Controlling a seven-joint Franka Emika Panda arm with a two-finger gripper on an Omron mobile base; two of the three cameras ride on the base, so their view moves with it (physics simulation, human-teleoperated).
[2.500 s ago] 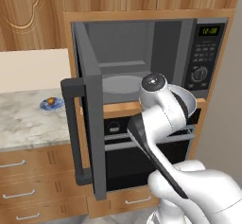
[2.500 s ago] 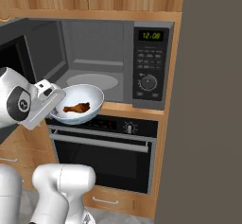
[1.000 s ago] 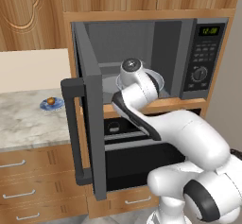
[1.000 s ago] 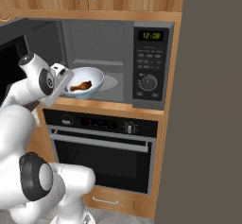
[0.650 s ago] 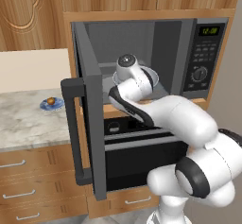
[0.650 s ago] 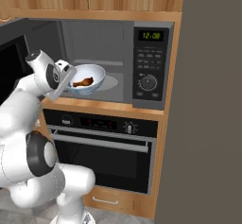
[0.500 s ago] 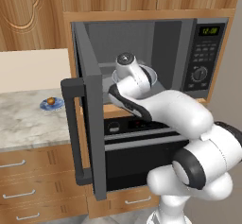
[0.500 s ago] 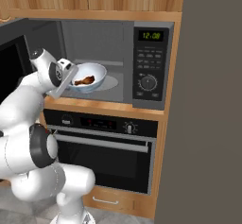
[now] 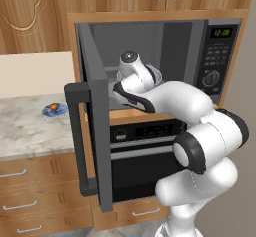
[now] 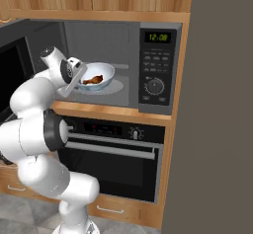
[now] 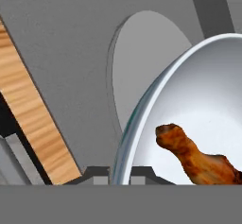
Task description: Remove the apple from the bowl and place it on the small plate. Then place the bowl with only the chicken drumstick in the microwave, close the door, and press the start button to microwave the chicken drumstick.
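Hand view: bowl (image 11: 198,95), white, shallow, rim pinched between the two finger tips of the gripper (image 11: 122,171), which is clenched on it; contents, one chicken drumstick (image 11: 198,159), brown, lumpy, no fruit beside it. Drumstick's long axis lies across the bowl floor, narrow end toward the gripped rim, thick end away from it. Right base view: bowl (image 10: 97,76) inside the microwave (image 10: 121,65), above the pale round turntable (image 10: 116,86), seemingly just over it or barely touching; contact cannot be told. Gripper (image 10: 78,76) at the bowl's left rim, near the cavity mouth. Left base view: door (image 9: 92,116) swung fully open to the left; apple (image 9: 53,106) on the small plate (image 9: 55,110), on the counter (image 9: 30,131), well apart from the oven stack. Handling note, as judgement: lower the bowl level until it sits flat and centred on the turntable, keep it from tipping so the meat stays put, let go only once settled, then draw the hand straight out past the door frame.
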